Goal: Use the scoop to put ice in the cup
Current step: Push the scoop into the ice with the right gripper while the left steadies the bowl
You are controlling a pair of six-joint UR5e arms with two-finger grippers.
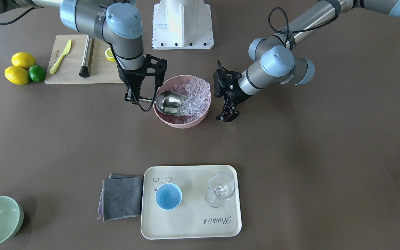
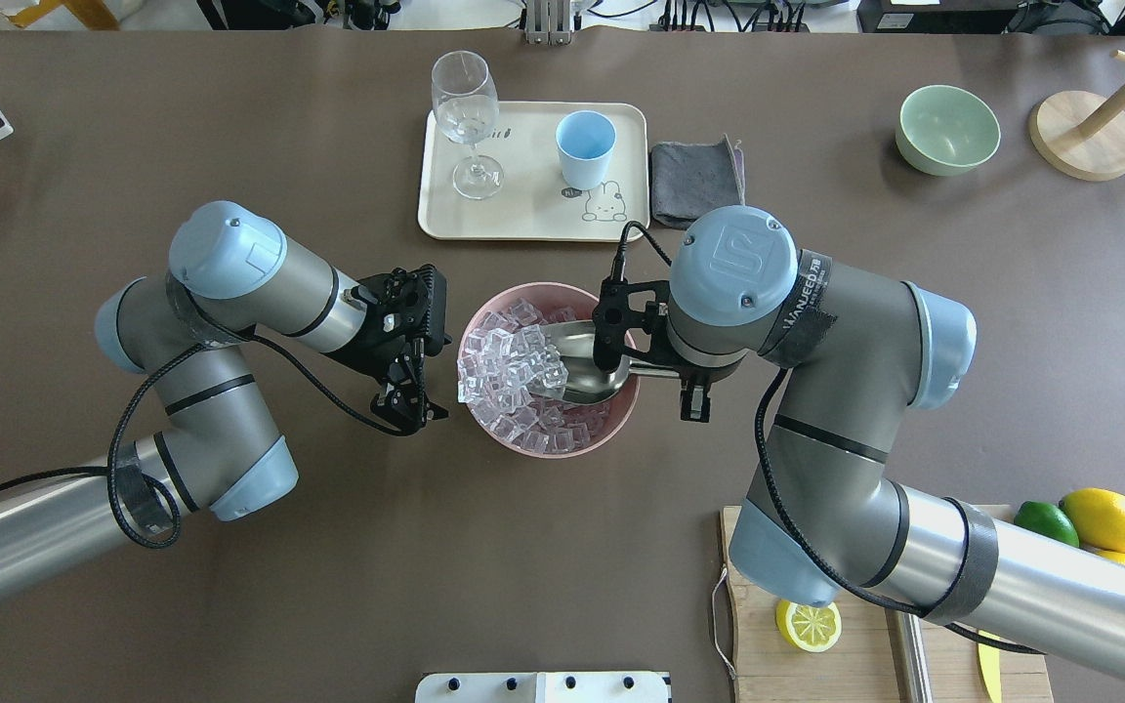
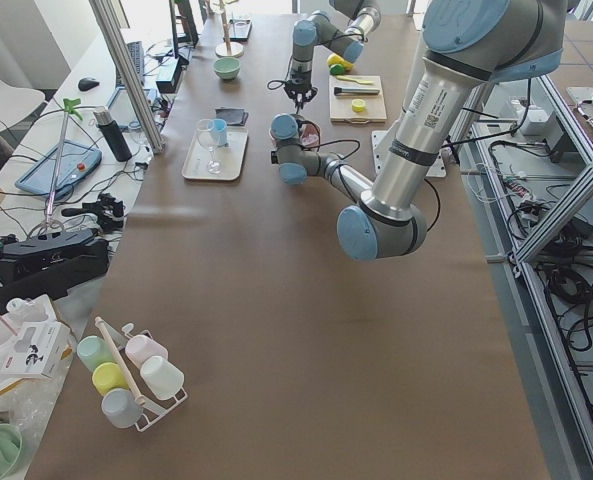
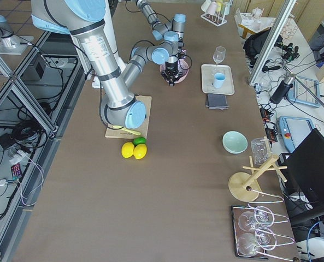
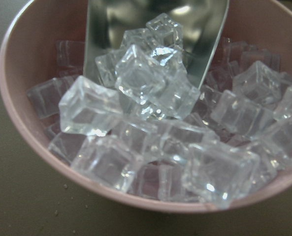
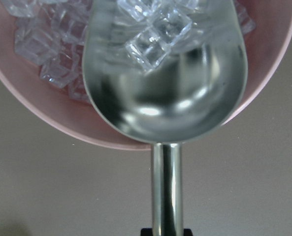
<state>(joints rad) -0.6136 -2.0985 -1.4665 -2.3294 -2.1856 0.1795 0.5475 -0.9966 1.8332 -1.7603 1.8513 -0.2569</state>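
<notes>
The right gripper [image 1: 132, 98] is clamped on the end of the short rod handle of the shiny silver metal scoop [image 1: 168, 102]. Holding it that far back keeps the gripper outside the round pink bowl [image 1: 182, 125]. Only the scoop goes in. Its open front is pushed into the heap of small clear ice cubes [image 2: 514, 366], so cubes can slide into it. In the wrist views a few cubes sit in the scoop's front part. The back of it is bare.

The left gripper [image 2: 406, 410] hangs just beside the bowl on the other side and does not touch it. It holds nothing, and its fingers look parted, though they are small and dark here. I think it waits there to steady the bowl if it slides.

The small light-blue cup [image 1: 168, 196] stands upright and empty on the cream tray [image 1: 193, 222], well apart from the bowl.

The scoop must rise over the bowl's rim first. Then there is bare brown table all the way to the tray. The clear stemmed glass [image 1: 219, 189] stands near the cup and could tip if bumped. The folded grey cloth [image 1: 122, 198] lies flat against the tray's other side. The cup's mouth is small, so cubes may spill.
</notes>
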